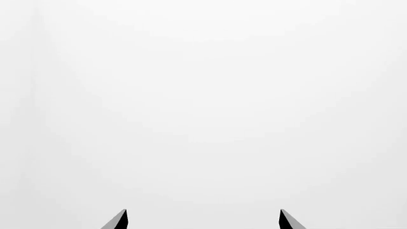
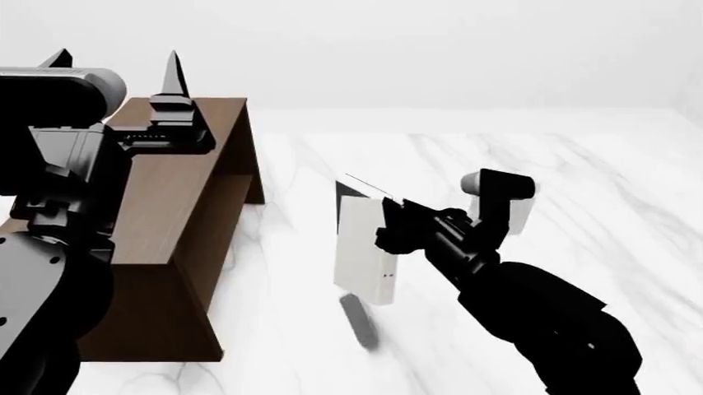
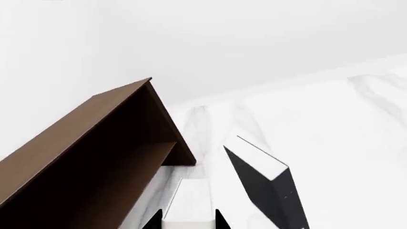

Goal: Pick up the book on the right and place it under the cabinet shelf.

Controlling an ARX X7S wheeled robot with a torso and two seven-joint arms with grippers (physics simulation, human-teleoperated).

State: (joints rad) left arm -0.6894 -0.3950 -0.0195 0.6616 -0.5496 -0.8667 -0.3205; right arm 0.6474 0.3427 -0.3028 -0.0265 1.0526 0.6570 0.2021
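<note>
the right end effector is clamped on the book, an off-white hardcover held upright and clear of the marble tabletop; a small shadow on the marble below it suggests it hangs in the air. in the right wrist view the book's pale edge sits between the two dark fingertips, so the jaws are closed onto its thickness.

taking the cabinet shelf as the landmark: the book is off the cabinet's open side, near it but not touching, roughly level with the middle of its length. the hollow under the cabinet's flat top faces the book, and in the right wrist view it opens just ahead and to one side of the held edge. the book's long axis stands vertical. the black book stands behind the held book, about as far from the cabinet. another pale book lies further from the cabinet, behind the right arm.

the left end effector is raised above the cabinet's top, its fingertips spread apart on nothing. the right arm carries the load, so my read is that the coming move is a sideways carry toward the hollow, keeping the book's top edge below the cabinet's top panel.
</note>
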